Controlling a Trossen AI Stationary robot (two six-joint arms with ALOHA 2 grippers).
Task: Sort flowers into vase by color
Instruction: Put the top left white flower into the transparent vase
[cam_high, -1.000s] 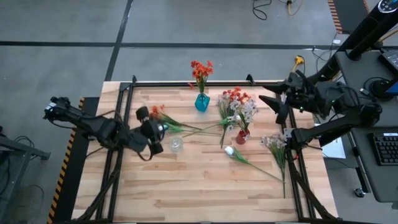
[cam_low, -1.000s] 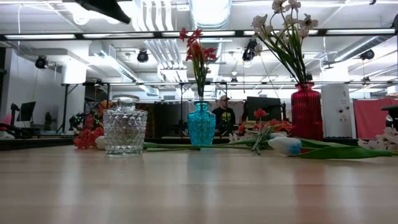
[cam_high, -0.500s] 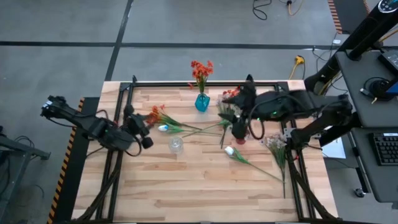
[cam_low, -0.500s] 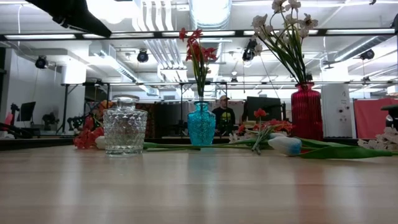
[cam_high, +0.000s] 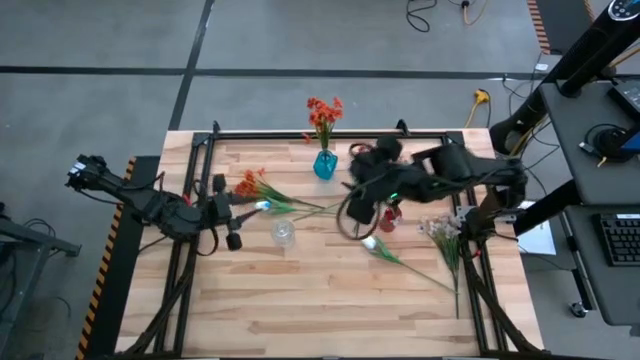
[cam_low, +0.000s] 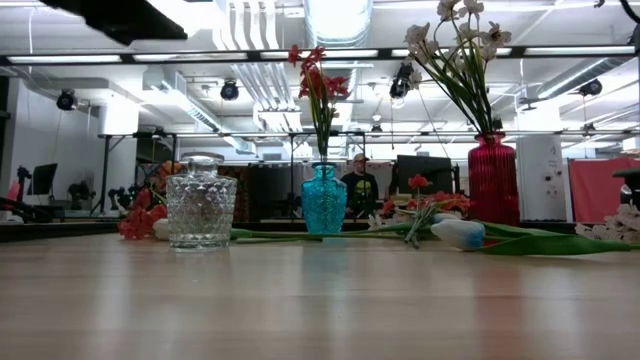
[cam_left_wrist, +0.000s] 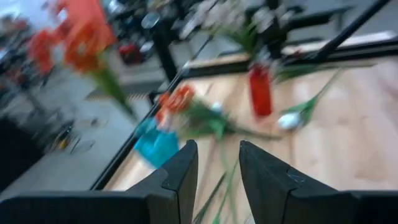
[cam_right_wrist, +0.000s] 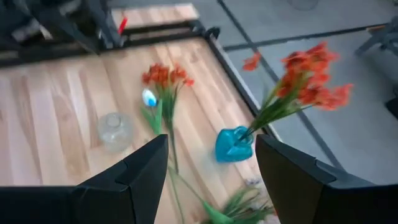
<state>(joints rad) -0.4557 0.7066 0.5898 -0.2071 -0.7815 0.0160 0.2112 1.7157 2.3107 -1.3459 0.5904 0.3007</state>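
Observation:
My left gripper (cam_high: 229, 212) (cam_left_wrist: 217, 171) is open above the table's left part, just left of an orange-red spray (cam_high: 250, 184) (cam_right_wrist: 165, 76) that lies flat with a white bud (cam_high: 262, 207) beside it. My right gripper (cam_high: 352, 210) (cam_right_wrist: 211, 180) is open above the table's middle, right of the clear glass vase (cam_high: 283, 233) (cam_low: 201, 205). The blue vase (cam_high: 324, 164) (cam_right_wrist: 233, 144) holds orange-red flowers (cam_high: 322, 112). The red vase (cam_high: 390, 219) (cam_low: 493, 178), partly under my right arm, holds pale blossoms. A white tulip (cam_high: 370, 243) (cam_low: 460, 233) and a pale bunch (cam_high: 441, 229) lie on the table.
A black frame (cam_high: 300, 133) runs along the table's far edge and sides. Bare wood (cam_high: 300, 300) takes up the near half of the table. A desk with gear (cam_high: 620, 230) stands beyond the right edge. A person (cam_low: 359, 183) shows far behind the table in the low view.
My right arm has swung from above the table's right far part toward the left, over the red vase, until its gripper is above the table's middle. My left gripper has drawn back a little toward the table's left edge. The flowers and vases have stayed in place.

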